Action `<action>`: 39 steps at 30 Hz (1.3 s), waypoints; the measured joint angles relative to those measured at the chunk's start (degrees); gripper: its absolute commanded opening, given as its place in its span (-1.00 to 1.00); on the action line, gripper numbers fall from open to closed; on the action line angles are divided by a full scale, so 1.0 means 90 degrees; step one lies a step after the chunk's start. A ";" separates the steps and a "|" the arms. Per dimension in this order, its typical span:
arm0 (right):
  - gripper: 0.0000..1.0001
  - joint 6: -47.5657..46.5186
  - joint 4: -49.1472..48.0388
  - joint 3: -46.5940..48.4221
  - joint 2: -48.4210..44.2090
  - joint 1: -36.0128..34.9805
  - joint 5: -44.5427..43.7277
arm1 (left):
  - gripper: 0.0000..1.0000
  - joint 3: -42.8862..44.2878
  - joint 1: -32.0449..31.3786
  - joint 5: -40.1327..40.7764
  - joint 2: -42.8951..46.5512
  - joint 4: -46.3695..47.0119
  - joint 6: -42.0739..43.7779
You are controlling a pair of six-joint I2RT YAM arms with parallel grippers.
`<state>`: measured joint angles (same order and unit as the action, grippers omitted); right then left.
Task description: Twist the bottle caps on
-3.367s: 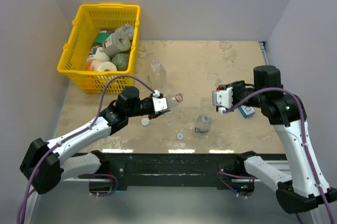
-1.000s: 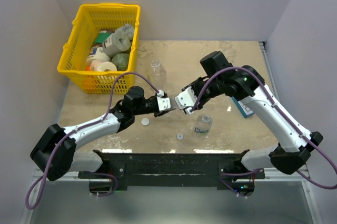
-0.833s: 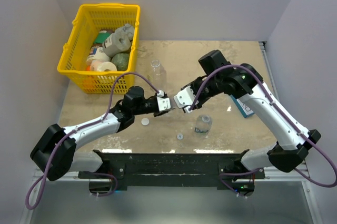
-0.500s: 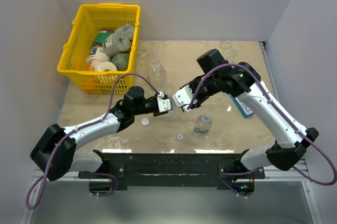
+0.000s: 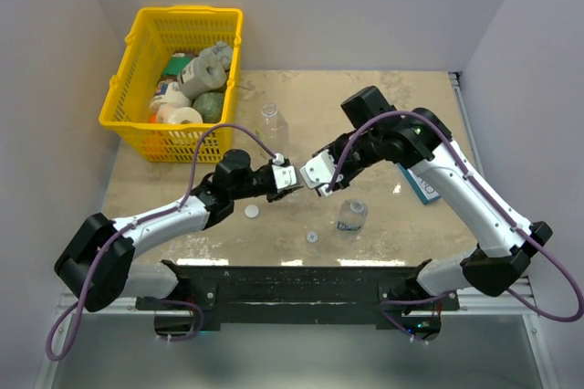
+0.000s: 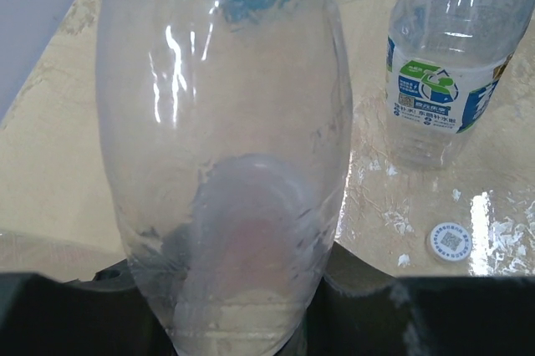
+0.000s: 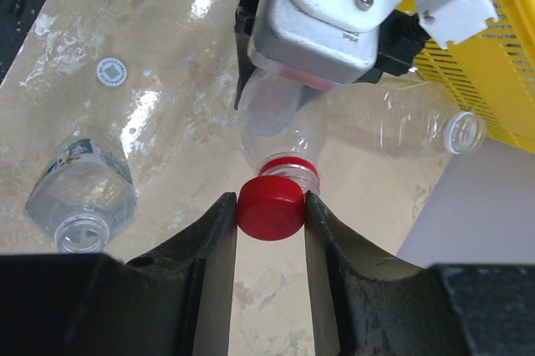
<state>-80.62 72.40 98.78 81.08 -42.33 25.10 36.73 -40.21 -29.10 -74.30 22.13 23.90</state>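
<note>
Red plastic cap (image 7: 269, 205) sits pinched between the fingers of the right gripper (image 5: 317, 176), right at the red-ringed mouth of a clear bottle (image 6: 224, 122). The left gripper (image 5: 285, 179) is clenched round that bottle's body, holding it on its side above the bench (image 5: 383, 115). A blue-labelled bottle (image 5: 351, 215) stands uncapped on the bench nearby. A white cap (image 5: 251, 211) and a patterned cap (image 5: 312, 236) lie loose beside it.
</note>
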 measured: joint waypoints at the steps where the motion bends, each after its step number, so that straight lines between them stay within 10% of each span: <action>1: -1.00 -0.0005 0.0041 0.0000 0.0005 0.0000 0.0010 | -1.00 0.0000 0.0002 0.0022 -0.0007 0.0010 -0.0056; 39: -1.00 0.0680 -0.0148 0.0396 0.0495 0.0289 0.0163 | -1.00 -0.0313 0.0058 0.0277 -0.0075 0.0697 -0.0177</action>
<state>-74.50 71.07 102.35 85.54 -39.72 26.57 33.91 -39.68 -26.61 -74.98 28.40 22.31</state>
